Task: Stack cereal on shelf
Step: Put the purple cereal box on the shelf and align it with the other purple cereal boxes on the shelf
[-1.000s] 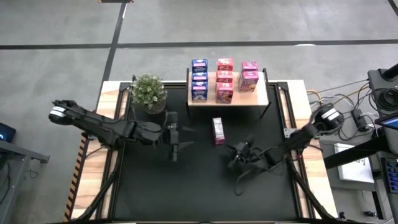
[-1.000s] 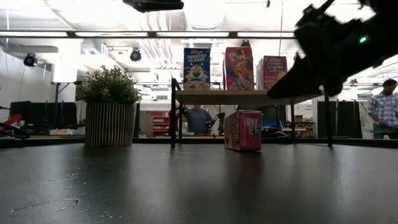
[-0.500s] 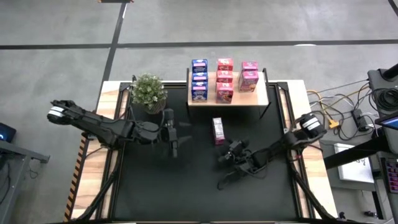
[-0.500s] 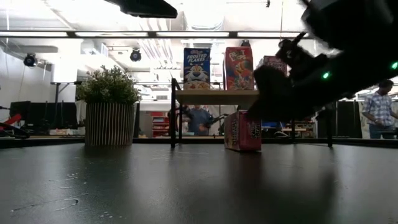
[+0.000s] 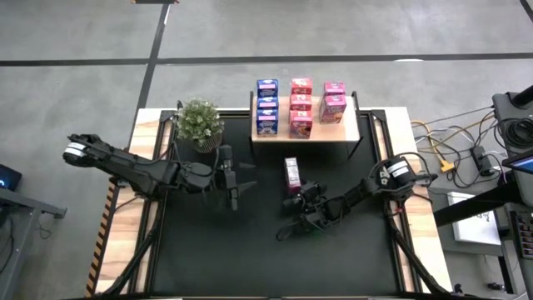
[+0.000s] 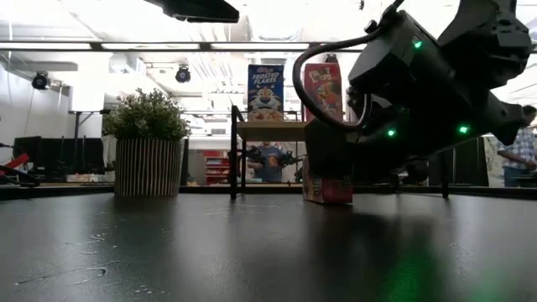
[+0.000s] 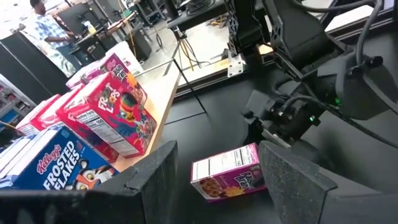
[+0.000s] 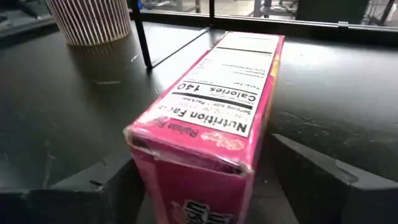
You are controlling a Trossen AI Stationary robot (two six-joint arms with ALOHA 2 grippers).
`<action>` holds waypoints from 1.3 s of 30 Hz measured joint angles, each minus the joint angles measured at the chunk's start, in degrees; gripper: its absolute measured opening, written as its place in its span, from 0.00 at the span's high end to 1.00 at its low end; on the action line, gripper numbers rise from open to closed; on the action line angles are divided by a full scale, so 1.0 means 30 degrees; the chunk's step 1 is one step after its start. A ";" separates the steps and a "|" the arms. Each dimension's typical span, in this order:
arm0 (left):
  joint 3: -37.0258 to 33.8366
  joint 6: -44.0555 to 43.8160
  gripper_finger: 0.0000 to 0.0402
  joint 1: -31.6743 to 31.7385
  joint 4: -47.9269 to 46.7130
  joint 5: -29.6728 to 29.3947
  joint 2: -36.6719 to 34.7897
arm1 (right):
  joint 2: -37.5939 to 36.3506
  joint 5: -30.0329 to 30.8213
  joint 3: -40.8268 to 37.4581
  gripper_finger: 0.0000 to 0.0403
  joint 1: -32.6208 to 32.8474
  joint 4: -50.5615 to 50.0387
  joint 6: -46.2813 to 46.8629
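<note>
Between the right gripper's [image 8: 199, 180] spread fingers, a pink box [image 8: 211, 118] is lying on the tabletop [image 5: 208, 242], ungripped. Left gripper [image 7: 217, 180] is hovering apart nearby.

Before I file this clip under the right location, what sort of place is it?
Probably a robotics lab or workshop, staged as a shop shelf: a black table holding a small shelf of cereal boxes, with workbenches, equipment and a person in the room behind.
</note>
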 joint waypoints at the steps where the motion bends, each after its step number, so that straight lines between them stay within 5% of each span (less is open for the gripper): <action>1: 0.0000 -0.0017 0.48 0.0000 -0.0008 -0.0004 0.0000 | -0.0001 -0.0039 0.0016 0.25 -0.0036 -0.0022 -0.0078; 15: 0.0000 -0.0057 0.48 0.0000 0.0141 -0.0022 0.0000 | -0.1938 -0.0426 -0.0013 0.65 -0.0029 -0.0462 -0.2529; 21: 0.0000 0.0054 0.48 0.0000 0.0148 -0.0029 -0.0007 | -0.5987 -0.4940 -0.0020 0.69 -0.0473 -0.2386 -0.5786; 29: 0.0000 0.0272 0.48 0.0000 0.0192 -0.0029 -0.0015 | -1.4053 -1.9455 0.3956 0.69 -0.4486 -1.5610 -0.6418; 34: 0.0007 0.0556 0.48 0.0000 0.0549 -0.0029 -0.0015 | -1.4916 -2.0011 0.9572 0.69 -0.6330 -2.3393 -0.8961; 39: 0.0007 0.0979 0.48 0.0010 0.0780 -0.0029 -0.0015 | -1.3523 -1.7780 1.4837 0.69 -0.7516 -2.9310 -1.2127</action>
